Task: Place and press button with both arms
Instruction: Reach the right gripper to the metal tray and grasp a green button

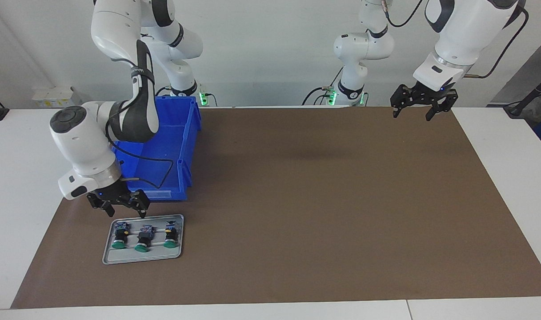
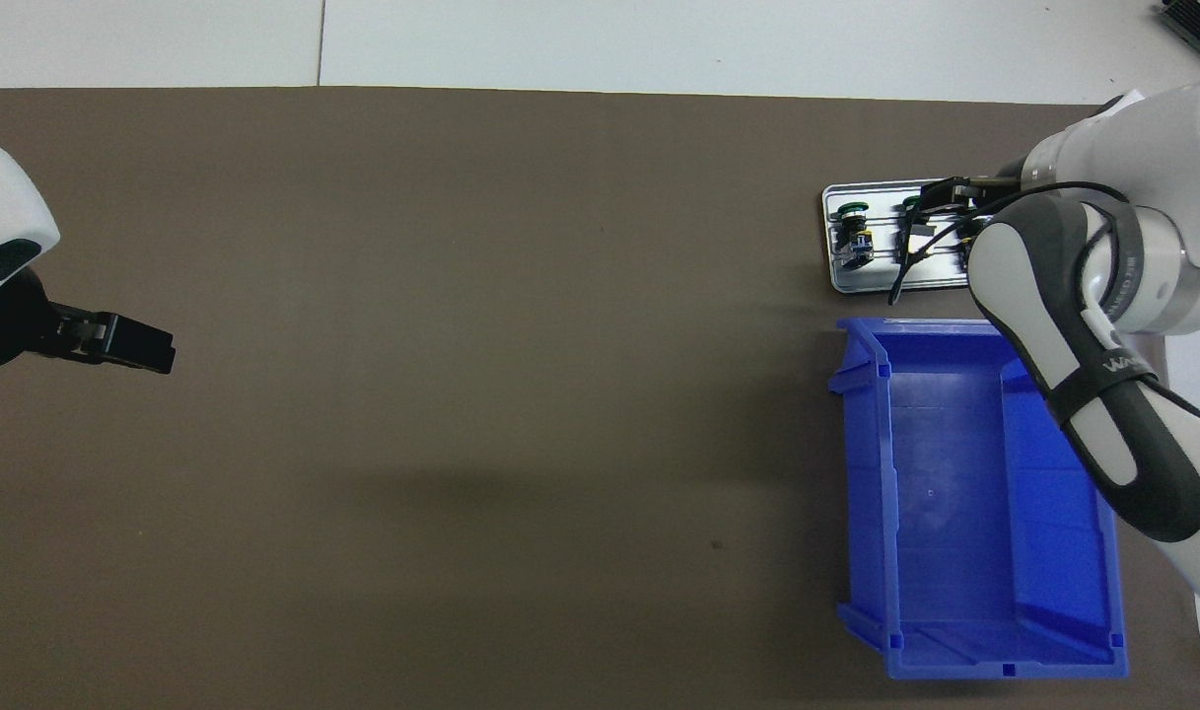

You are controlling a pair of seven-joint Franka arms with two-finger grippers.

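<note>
A mat covers the table. At the right arm's end sits a bin — farther from the robots, just beside it, a tray holding three buttons in a row. The right gripper hangs over the tray's buttons — the left gripper over the mat's other end.

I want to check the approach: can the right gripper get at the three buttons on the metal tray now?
Probably yes. The right gripper hangs open just above the metal tray, over the buttons. Nothing covers the buttons.
</note>
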